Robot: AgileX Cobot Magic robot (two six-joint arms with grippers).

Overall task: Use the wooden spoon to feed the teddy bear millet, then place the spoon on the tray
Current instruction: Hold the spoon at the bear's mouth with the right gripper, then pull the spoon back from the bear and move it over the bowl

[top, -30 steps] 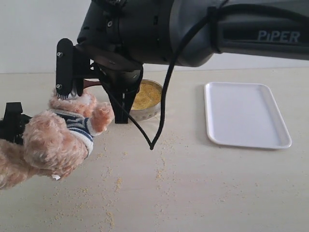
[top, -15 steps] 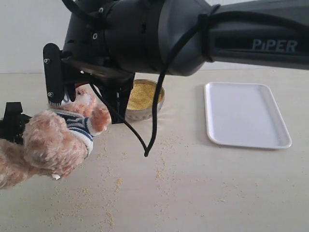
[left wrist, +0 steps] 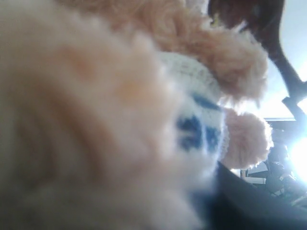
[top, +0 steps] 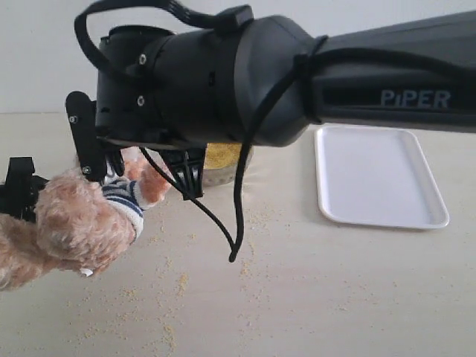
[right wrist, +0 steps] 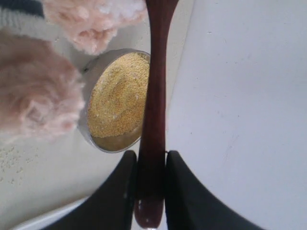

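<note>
The teddy bear (top: 82, 216) leans tilted at the left, and my left gripper (top: 20, 192) is shut on its back. In the left wrist view the bear's fur and striped shirt (left wrist: 196, 129) fill the blurred frame. My right gripper (right wrist: 151, 160) is shut on the handle of the wooden spoon (right wrist: 154, 96). The spoon reaches to the bear's white muzzle (right wrist: 122, 8), where its bowl is hidden. Beneath the spoon sits the metal bowl (right wrist: 86, 132) heaped with millet (right wrist: 117, 98). The white tray (top: 379, 175) lies at the right with nothing on it.
My black right arm (top: 223, 82) spans the exterior view and hides most of the metal bowl (top: 223, 177). Loose millet specks (top: 178, 282) are scattered over the pale table (top: 335, 297) in front of the bear and the bowl.
My right gripper has turned almost in place by the bear's face, with the arm, covering more of the bowl. The bear and my left gripper have stayed put.
</note>
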